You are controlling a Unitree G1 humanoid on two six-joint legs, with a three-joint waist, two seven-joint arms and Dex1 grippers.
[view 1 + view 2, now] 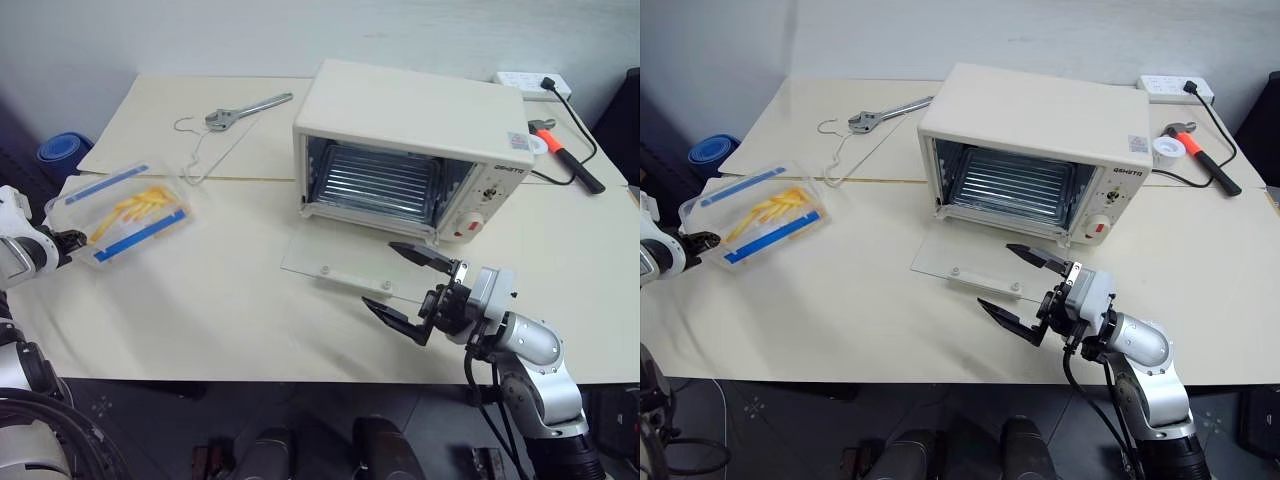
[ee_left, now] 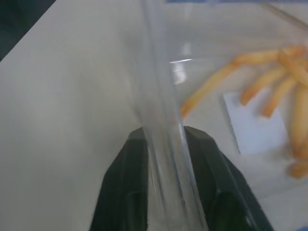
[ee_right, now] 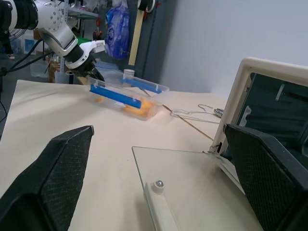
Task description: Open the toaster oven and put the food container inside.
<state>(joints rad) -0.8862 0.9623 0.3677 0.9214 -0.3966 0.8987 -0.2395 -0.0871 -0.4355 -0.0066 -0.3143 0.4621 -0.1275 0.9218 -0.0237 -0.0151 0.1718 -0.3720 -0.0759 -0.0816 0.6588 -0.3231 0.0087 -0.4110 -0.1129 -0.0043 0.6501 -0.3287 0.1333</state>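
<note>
The cream-white toaster oven point(image 1: 410, 120) stands at the middle back of the table. Its glass door point(image 1: 335, 258) lies dropped flat on the tabletop, and the wire rack point(image 1: 375, 185) shows inside. The food container point(image 1: 125, 212), clear with two blue strips and yellow fries in it, sits at the table's left side. My left gripper point(image 1: 70, 243) is at its near-left corner. In the left wrist view its two black fingers point(image 2: 127, 178) are clamped on the container's clear wall point(image 2: 163, 144). My right gripper point(image 1: 380, 275) hovers open just in front of the door, holding nothing.
A wrench point(image 1: 248, 110) and a wire hanger point(image 1: 205, 150) lie behind the container at the back left. A hammer with an orange grip point(image 1: 565, 152), a black cable and a white power strip point(image 1: 530, 80) are at the back right. The table's front edge point(image 1: 300, 378) is close below the door.
</note>
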